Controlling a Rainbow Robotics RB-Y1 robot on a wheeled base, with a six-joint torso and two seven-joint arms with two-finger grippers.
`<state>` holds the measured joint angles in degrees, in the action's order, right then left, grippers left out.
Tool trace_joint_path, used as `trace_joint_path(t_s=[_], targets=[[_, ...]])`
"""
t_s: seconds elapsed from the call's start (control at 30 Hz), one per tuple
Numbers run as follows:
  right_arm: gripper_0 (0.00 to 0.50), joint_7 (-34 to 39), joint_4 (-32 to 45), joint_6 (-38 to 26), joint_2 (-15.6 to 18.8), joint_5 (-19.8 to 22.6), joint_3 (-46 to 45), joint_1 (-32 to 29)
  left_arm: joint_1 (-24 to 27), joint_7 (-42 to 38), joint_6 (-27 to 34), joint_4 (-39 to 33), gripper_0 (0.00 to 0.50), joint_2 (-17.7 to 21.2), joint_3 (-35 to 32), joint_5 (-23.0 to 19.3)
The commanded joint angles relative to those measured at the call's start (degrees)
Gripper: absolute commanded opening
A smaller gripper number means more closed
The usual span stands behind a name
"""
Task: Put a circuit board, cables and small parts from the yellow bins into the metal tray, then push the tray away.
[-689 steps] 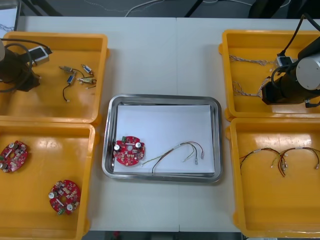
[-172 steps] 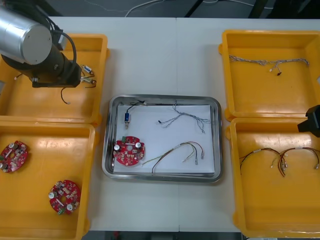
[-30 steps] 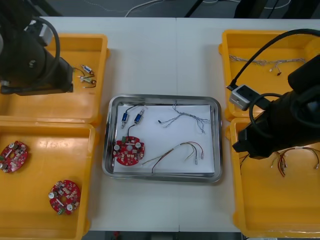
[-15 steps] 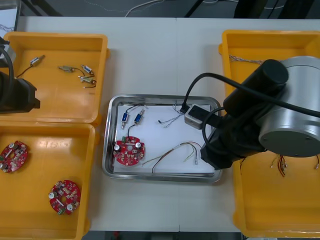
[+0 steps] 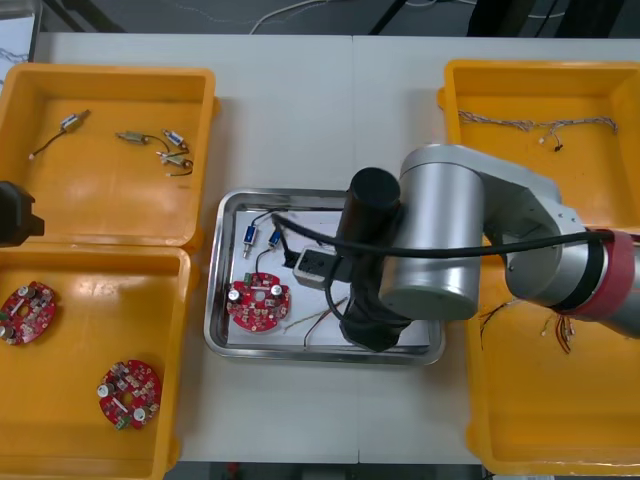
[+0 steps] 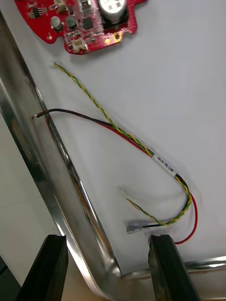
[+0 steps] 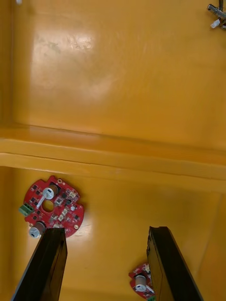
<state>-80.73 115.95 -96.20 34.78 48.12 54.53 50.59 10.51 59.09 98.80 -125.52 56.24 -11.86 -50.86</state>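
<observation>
1. White desk (image 5: pixel 300 110) carries four yellow bins (image 5: pixel 100 200), two along each side edge.
2. Between them lies the metal tray (image 5: pixel 214 300), white inside.
3. Right tool (image 6: pixel 106 268) hangs by the tray's near-right corner, fingers spread and empty. Left tool (image 7: pixel 103 268), also spread and empty, is above the left bins.
4. A round red circuit board (image 5: pixel 259 302) sits near the tray's left edge.
5. A red and yellow cable (image 6: pixel 141 146) lies beside it.
6. Two small metal parts (image 5: pixel 258 238) lie toward the tray's far-left corner.

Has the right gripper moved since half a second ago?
Yes. The right gripper, fingers open, has shifted left, from over the metal tray's right rim to above its inside.
</observation>
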Motion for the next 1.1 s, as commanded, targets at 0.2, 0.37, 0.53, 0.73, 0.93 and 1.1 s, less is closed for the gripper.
trace_joint_path(t_s=[0.2, 0.37, 0.53, 0.73, 0.93, 1.1], targets=[[0.500, -5.32, 0.60, 2.24, -3.93, -3.74, 10.60, 5.14, -0.05, 4.63, -0.19, -1.40, 0.500, -1.22, -3.00, -1.88], [0.500, -6.20, 0.68, 3.65, -5.60, -7.17, 14.46, 5.66, 1.18, 5.69, 1.74, -0.87, 0.500, -2.80, -2.91, -2.14], [0.500, -6.37, 0.16, 4.26, -7.09, -9.01, 16.48, 5.66, 4.43, 6.39, 5.35, 2.47, 0.500, -2.98, -2.56, -4.78], [0.500, -6.02, -1.25, 4.88, -8.76, -11.83, 18.24, 4.87, 5.14, 7.18, 5.79, 2.47, 0.500, -3.15, -2.29, -4.25], [0.500, -5.84, -2.83, 6.20, -9.99, -14.99, 19.38, 3.20, 7.25, 7.44, 8.33, 2.47, 0.500, -3.15, -0.45, -1.79], [0.500, -5.93, -3.36, 6.81, -10.26, -16.92, 19.82, 1.88, 7.33, 6.83, 7.19, 2.47, 0.500, -3.15, -0.36, -1.52]])
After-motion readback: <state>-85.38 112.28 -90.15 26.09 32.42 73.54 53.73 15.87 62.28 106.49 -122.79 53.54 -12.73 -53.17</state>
